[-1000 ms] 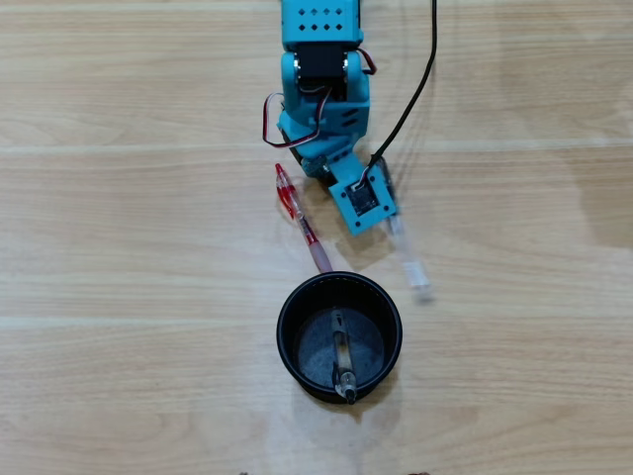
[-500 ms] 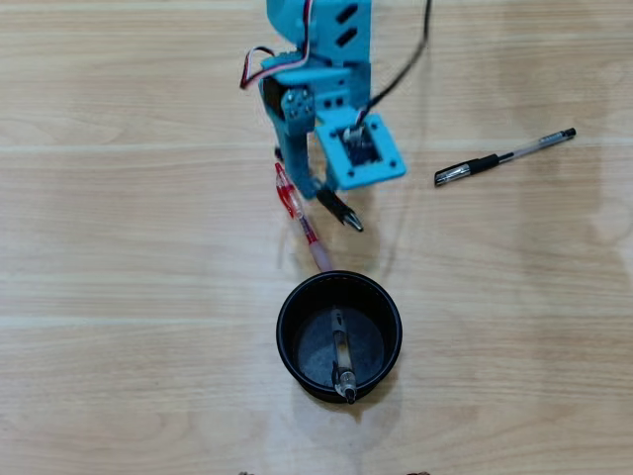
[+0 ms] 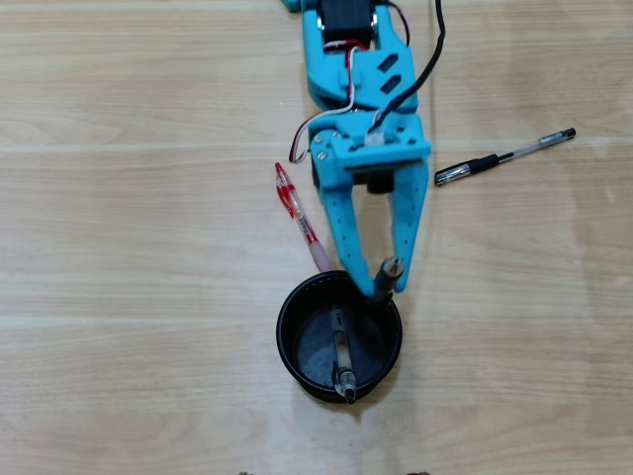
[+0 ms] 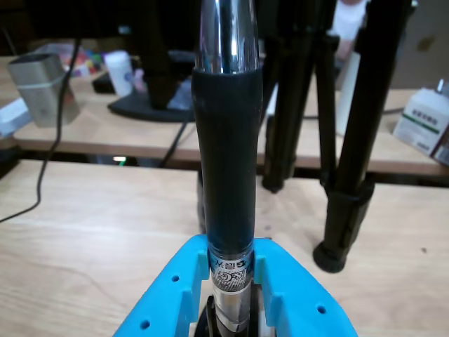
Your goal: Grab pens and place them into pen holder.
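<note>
Four pens in sight from overhead, spread between table, cup and gripper. Black pen with chrome tip (image 3: 386,278) clamped between the two blue fingers of the gripper (image 3: 385,281), held over the upper right rim of the pen holder (image 3: 288,341), lower end reaching down toward or past the rim; hard to tell from above whether touching it. In the wrist view, same black pen (image 4: 226,175) seen close up, rising from between the blue fingers (image 4: 179,295), dark rubber sleeve in the middle, chrome section at the top, printed band just above the clamp.

Grey pen (image 3: 341,357) already lying inside the holder, leaning from the speckled floor to the lower rim. Red translucent pen (image 3: 301,219) flat on the wooden table (image 3: 119,247), slanting from beside the arm down to the holder's upper left edge, its pale tip touching or just beside the rim. Clear pen with black clip (image 3: 504,157) lying well apart to the right of the arm, angled slightly upward toward the right.

Black cable (image 3: 432,54) trailing along the arm's right side. Tripod legs (image 4: 354,140) and cluttered desks visible beyond the table in the wrist view.
</note>
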Robot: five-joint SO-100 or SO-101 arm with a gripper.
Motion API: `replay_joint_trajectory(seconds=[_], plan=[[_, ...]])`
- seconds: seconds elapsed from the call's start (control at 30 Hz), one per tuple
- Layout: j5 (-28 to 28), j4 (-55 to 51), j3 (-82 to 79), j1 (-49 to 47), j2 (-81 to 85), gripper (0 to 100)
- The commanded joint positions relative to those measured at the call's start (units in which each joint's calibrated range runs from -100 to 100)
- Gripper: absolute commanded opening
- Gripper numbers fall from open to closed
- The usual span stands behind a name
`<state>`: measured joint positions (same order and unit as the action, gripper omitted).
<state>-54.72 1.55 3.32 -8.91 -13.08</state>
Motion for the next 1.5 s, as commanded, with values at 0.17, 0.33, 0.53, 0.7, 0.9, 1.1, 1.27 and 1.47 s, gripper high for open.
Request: replay_joint_trajectory(seconds=[0.17,0.33,0.53,0.7,0.9,1.1,1.27,1.47], plan=[[-0.3,1.8,2.0,1.0,-2.2,2],[0.1,3.0,0.5,2.6,-2.4,6],[-0.2,14.8,-6.5,4.2,-2.1,6],[-0.2,19.4,-9.3,4.4,-1.9,9],[-0.1,19.5,-9.3,3.0,-1.5,10],[6.7,18.1,-9.5,-0.7,5.6,10],[19.7,-10.4,-9.1,-12.5,16.1,10],[30.2,-72.1,3.7,-27.9,14.5,10]])
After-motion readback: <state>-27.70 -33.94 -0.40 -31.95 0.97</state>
